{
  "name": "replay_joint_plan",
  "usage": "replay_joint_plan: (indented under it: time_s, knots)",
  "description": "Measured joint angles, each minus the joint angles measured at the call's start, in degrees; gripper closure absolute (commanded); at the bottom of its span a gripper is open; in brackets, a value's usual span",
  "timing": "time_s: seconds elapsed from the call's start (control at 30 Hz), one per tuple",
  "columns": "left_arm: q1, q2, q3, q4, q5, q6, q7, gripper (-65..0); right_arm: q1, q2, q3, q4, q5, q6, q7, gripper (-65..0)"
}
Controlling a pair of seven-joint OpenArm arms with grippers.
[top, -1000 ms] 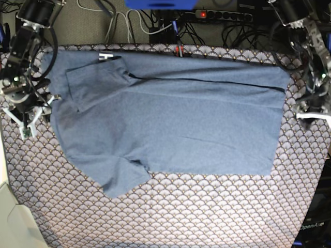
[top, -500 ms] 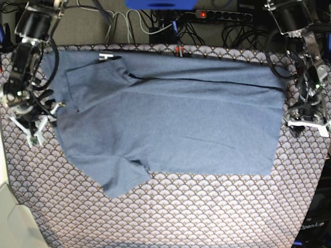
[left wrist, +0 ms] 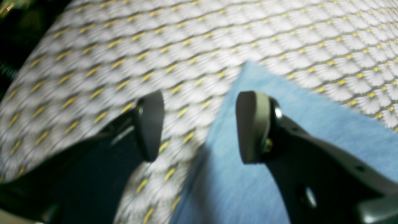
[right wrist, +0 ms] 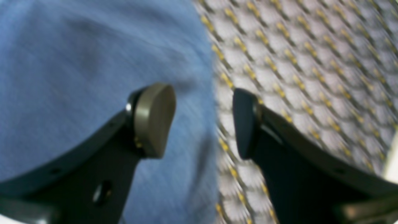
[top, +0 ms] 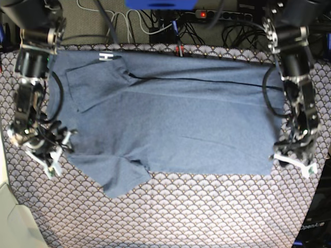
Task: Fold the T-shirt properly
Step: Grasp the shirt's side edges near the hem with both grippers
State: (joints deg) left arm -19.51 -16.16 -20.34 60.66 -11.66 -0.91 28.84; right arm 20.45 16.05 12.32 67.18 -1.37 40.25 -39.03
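The slate-blue T-shirt (top: 181, 119) lies flat across the scallop-patterned table cover (top: 207, 212), one sleeve (top: 98, 82) folded onto its body at the back left and the other sleeve (top: 121, 178) sticking out at the front left. A bit of white lettering (top: 106, 56) peeks out at the back edge. My left gripper (top: 292, 162) is open at the shirt's front right corner; in the left wrist view the left gripper (left wrist: 199, 126) straddles the shirt (left wrist: 248, 180) edge. My right gripper (top: 58, 154) is open at the shirt's left edge; in the right wrist view the right gripper (right wrist: 203, 121) straddles the shirt (right wrist: 77, 62) hem.
A power strip (top: 217, 14) with a red light and tangled cables lie behind the table. A blue object (top: 160, 4) sits at the top edge of the base view. A white object (top: 13, 222) stands off the front left corner.
Both arms have travelled toward the table's front along the shirt's side edges, the left to the front right corner, the right toward the lower sleeve. The shirt has not shifted.
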Motion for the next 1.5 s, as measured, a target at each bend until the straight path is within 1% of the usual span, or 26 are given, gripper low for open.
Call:
replay_joint_plan:
  time_s: [0.07, 0.13, 0.17, 0.23, 0.3, 0.37, 0.43, 0.53, 0.57, 0.63, 0.87, 1.0, 1.13, 1.37, 1.43, 1.5]
  knots:
    - [-2.2, -0.4, 1.9, -4.9, 0.4, 0.2, -6.8, -36.5, 2.6, 0.3, -2.2, -4.2, -0.5, -0.2, 2.4, -34.4]
    - [-3.8, -1.5, 4.8, -11.0, 0.5, 0.3, -12.4, -36.6, 5.0, 0.5, -4.2, -8.3, -0.8, -0.2, 3.2, -34.4]
    - [-5.0, -2.0, 6.7, -14.4, 0.7, 1.2, -13.7, -36.6, 6.2, 0.4, -4.9, -10.0, -1.1, -0.2, 3.5, -34.4]
    - [-7.4, -2.6, 10.5, -21.8, 0.4, 0.7, -18.3, -36.5, 8.6, 0.3, -5.7, -14.1, -0.5, -0.2, 5.6, -34.4]
    - [-9.9, -2.5, 12.9, -27.7, 0.0, 0.2, -21.5, -36.5, 10.5, 0.3, -5.9, -17.5, -0.7, -0.2, 7.3, -34.3]
    - [-11.4, -2.6, 14.3, -31.3, -0.1, 0.3, -25.3, -36.6, 11.9, 0.3, -5.9, -20.1, -1.0, -0.2, 8.0, -34.3]
    - [-12.0, -2.7, 15.0, -32.6, -0.1, 0.3, -26.8, -36.6, 12.4, 0.8, -6.0, -21.6, -0.7, -0.2, 8.9, -34.3]
    - [-11.9, -2.6, 15.0, -32.9, -0.1, 0.3, -27.1, -36.6, 12.5, 1.9, -6.0, -22.7, -1.0, -0.2, 10.3, -34.4]
    - [-11.9, -2.6, 15.0, -32.9, -0.1, 0.3, -27.1, -36.6, 12.5, 2.1, -5.9, -22.7, -1.1, -0.2, 10.4, -34.4]
    - [-11.9, -2.5, 15.4, -32.7, -0.1, 0.5, -27.2, -36.6, 12.5, 2.0, -6.0, -22.7, -1.2, -1.3, 12.0, -34.4]
    - [-11.9, -2.1, 15.6, -32.6, -0.1, 0.5, -27.4, -36.6, 12.1, 2.6, -5.9, -23.3, -1.2, -1.4, 13.5, -34.4]
    - [-11.8, -0.8, 15.4, -32.6, -0.2, 0.7, -27.4, -36.6, 12.2, 2.9, -5.7, -26.9, -1.0, -3.5, 15.4, -34.4]
    - [-11.6, -0.2, 15.4, -32.6, -0.2, 0.3, -27.4, -36.6, 12.0, 2.8, -5.7, -29.9, -1.0, -3.5, 17.6, -34.4]
    - [-11.6, -0.2, 15.4, -32.6, -0.2, 0.5, -27.4, -36.6, 12.1, 2.8, -5.7, -30.5, -1.0, -3.7, 18.3, -33.9]
    - [-11.6, -0.2, 15.4, -32.6, -0.2, 0.5, -27.4, -36.6, 12.0, 2.7, -5.7, -30.5, -1.0, -3.6, 18.3, -32.0]
    - [-11.6, -0.2, 15.4, -32.6, -0.1, 0.5, -27.4, -36.6, 12.0, 2.7, -5.7, -30.5, -1.0, -3.6, 18.3, -27.3]
